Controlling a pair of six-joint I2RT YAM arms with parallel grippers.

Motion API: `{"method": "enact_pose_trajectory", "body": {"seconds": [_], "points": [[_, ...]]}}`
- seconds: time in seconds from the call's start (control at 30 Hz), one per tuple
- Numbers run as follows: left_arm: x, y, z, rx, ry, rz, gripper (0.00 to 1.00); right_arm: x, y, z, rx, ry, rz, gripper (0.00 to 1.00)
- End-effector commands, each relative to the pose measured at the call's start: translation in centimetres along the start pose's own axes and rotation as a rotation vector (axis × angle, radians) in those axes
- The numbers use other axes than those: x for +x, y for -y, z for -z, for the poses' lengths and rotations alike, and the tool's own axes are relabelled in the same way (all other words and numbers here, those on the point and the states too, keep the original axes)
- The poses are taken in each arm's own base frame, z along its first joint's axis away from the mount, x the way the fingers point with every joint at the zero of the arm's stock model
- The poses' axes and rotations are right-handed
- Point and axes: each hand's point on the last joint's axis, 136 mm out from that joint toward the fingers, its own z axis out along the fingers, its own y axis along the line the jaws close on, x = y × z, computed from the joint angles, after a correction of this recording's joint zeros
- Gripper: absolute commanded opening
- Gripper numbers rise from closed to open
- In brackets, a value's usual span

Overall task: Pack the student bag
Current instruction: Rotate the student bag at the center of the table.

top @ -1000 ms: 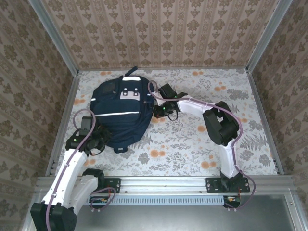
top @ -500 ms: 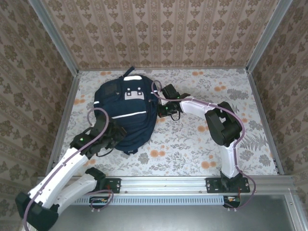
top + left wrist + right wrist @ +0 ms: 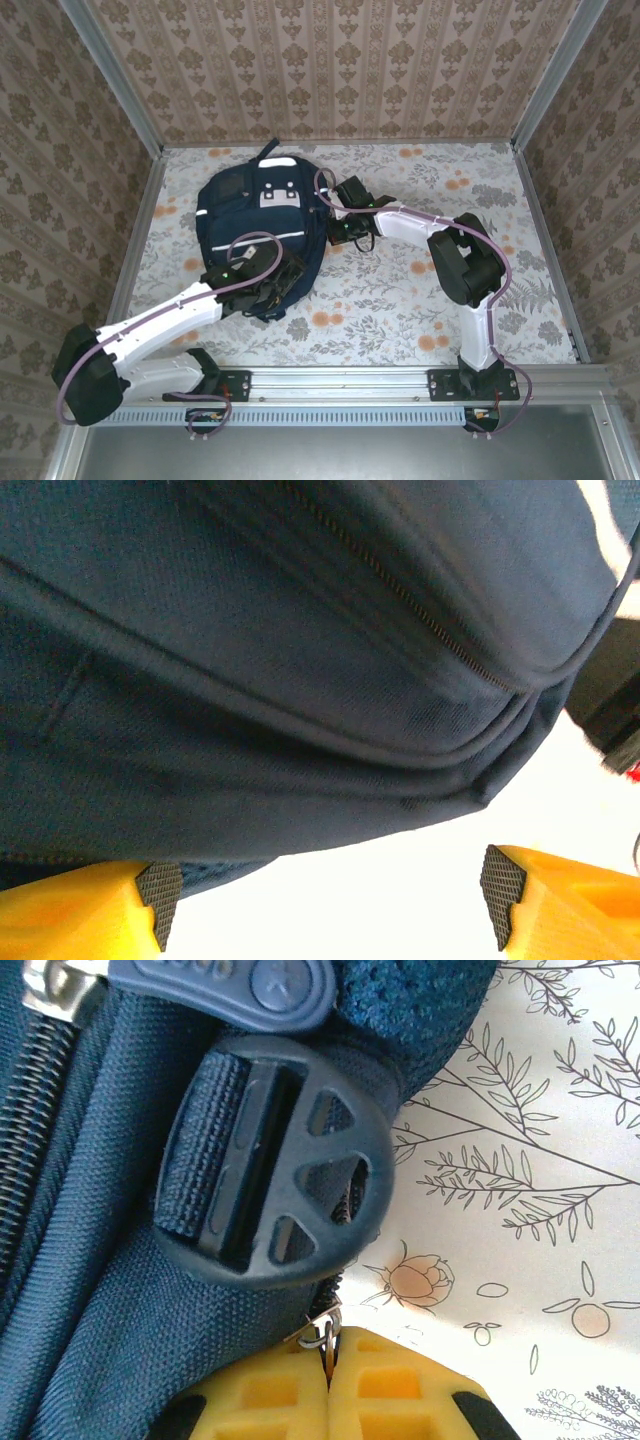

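The student bag [image 3: 255, 225] is a large navy backpack with a white stripe, lying flat on the left half of the table. My left gripper [image 3: 287, 277] hovers over its near right corner. In the left wrist view this gripper [image 3: 330, 892] is open, with dark bag fabric [image 3: 250, 680] just beyond the pads and nothing between them. My right gripper [image 3: 336, 234] sits at the bag's right edge. In the right wrist view it [image 3: 329, 1362] is shut on a small metal zipper pull [image 3: 327, 1340], just below a round plastic strap buckle [image 3: 270, 1170].
A floral cloth [image 3: 420, 300] covers the table, with free room on the right half. Patterned walls and metal rails [image 3: 135, 240] close in the left, back and right. A zipper track [image 3: 30, 1090] runs along the bag seam beside the buckle.
My left arm swung from the bag's left side across its near edge to the near right corner, and its jaws opened. The bag shifted slightly right. The right gripper kept its grip.
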Motion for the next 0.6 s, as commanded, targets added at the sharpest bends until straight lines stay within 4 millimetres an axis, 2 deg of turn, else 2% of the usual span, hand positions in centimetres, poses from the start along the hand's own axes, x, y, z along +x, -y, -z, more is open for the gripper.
{"method": "enact_pose_trajectory", "body": {"seconds": [0.0,0.1,0.2,0.23,0.33,0.37,0.4,0.47,0.57], "points": [[-1.5,1.4,0.2,0.04,0.09,0.152,0.81,-1.6,-0.5,2.2,0.007,0.071,-0.003,0.0],[-2.1,-0.1,-0.5,-0.015,0.131,0.186,0.8,-1.6,-0.8,2.3,-0.001,0.078,-0.008,0.0],[-2.3,-2.4,-1.9,-0.067,0.147,0.246,0.72,-1.7,-1.1,2.5,-0.008,0.083,-0.007,0.0],[-2.4,-3.2,-2.2,-0.086,0.157,0.256,0.66,-1.6,-1.2,2.5,-0.009,0.082,-0.005,0.0],[-3.4,-4.6,-2.3,-0.126,0.19,0.249,0.37,-1.5,-1.3,2.5,-0.013,0.08,-0.002,0.0],[-3.9,-5.0,-1.9,-0.144,0.207,0.242,0.14,-1.5,-1.3,2.6,-0.013,0.079,0.0,0.0],[-4.3,-5.2,-1.5,-0.154,0.217,0.233,0.0,-1.5,-1.2,2.6,-0.01,0.078,0.003,0.0],[-5.3,-5.8,-0.2,-0.172,0.244,0.22,0.0,-1.4,-0.9,2.7,0.008,0.08,0.012,0.0],[-6.5,-6.8,1.9,-0.177,0.287,0.204,0.0,-1.3,0.7,2.6,0.063,0.084,0.007,0.0]]}}
